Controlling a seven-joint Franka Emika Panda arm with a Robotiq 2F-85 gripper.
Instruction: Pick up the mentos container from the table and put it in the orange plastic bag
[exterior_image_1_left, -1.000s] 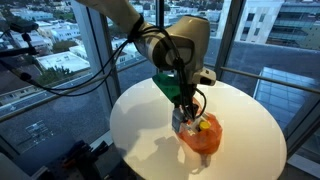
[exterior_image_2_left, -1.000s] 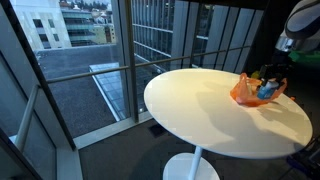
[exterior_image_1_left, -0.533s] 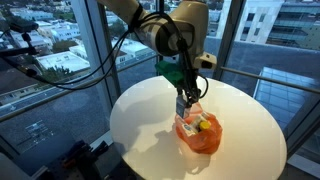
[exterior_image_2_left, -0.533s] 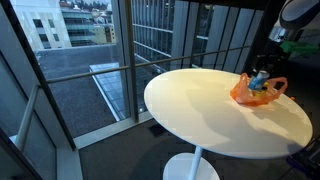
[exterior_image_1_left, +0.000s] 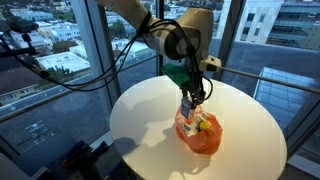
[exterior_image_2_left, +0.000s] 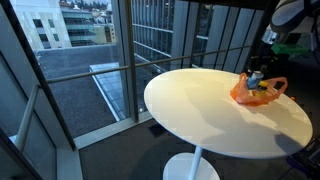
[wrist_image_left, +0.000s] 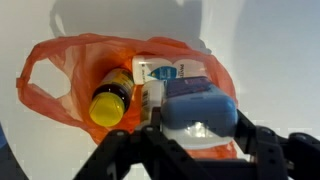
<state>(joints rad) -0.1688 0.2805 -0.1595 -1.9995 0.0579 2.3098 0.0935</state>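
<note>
A round white table (exterior_image_1_left: 135, 120) is set beside tall windows (exterior_image_1_left: 60, 60), through which city buildings are seen. The hand (wrist_image_left: 198, 138) is held pointing straight down, just above the middle of the table, as seen in both exterior views (exterior_image_1_left: 193, 100) (exterior_image_2_left: 257, 73). In the wrist view its dark fingers (wrist_image_left: 262, 150) are spread to about the width of a blue-lidded mint container (wrist_image_left: 198, 108), which sits between them. The fingers are pressing on the container and holding it. The container is seen at the open mouth of an orange plastic bag (wrist_image_left: 60, 75), directly beneath the hand.

Inside the bag, just beside the container, a bottle with a yellow cap (wrist_image_left: 110, 106) is laid on its side. Beyond the container, a white box with a blue label (wrist_image_left: 172, 68) lies lower in the bag. The bag is slumped open on the table under the hand, and it is seen in both exterior views (exterior_image_1_left: 202, 140) (exterior_image_2_left: 248, 96). Above the hand, the arm (exterior_image_1_left: 150, 25) is bent over the table.
</note>
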